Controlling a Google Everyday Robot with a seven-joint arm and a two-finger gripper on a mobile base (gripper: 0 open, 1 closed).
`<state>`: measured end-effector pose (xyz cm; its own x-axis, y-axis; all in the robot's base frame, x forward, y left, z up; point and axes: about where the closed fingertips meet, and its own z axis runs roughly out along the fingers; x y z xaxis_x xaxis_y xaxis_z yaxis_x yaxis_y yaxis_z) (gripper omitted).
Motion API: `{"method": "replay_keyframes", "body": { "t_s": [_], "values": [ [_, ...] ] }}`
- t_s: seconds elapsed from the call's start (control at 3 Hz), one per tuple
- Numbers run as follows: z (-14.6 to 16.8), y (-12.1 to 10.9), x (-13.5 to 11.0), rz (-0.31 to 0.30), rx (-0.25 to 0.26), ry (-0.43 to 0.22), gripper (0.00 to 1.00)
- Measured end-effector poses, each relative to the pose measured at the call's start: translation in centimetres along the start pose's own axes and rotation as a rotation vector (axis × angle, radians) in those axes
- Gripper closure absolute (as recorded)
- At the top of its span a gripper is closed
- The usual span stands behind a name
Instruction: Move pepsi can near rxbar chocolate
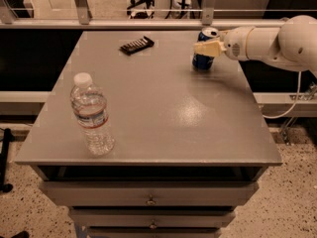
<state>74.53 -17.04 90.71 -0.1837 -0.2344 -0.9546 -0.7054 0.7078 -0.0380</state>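
The blue pepsi can (203,61) with a silver top stands at the far right of the grey table (163,113). My gripper (208,47) reaches in from the right and is shut on the can; a cream finger (209,47) crosses its upper front. The can's base is at or just above the tabletop. The rxbar chocolate (136,45), a flat black bar, lies at the far middle-left of the table, well to the left of the can.
A clear plastic water bottle (91,115) stands upright at the near left of the table. The white arm (277,41) stretches over the table's right edge. Drawers (148,200) are below the front edge; a railing (148,11) runs behind the table.
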Motion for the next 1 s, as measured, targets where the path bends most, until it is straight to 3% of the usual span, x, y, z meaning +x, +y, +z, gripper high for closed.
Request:
{"method": "replay_keyframes", "body": {
  "t_s": [0.33, 1.0],
  "values": [
    [4.47, -0.22, -0.27, -0.026, -0.033, -0.035, 1.00],
    [4.38, -0.23, -0.57, -0.026, -0.033, -0.035, 1.00]
  ]
}}
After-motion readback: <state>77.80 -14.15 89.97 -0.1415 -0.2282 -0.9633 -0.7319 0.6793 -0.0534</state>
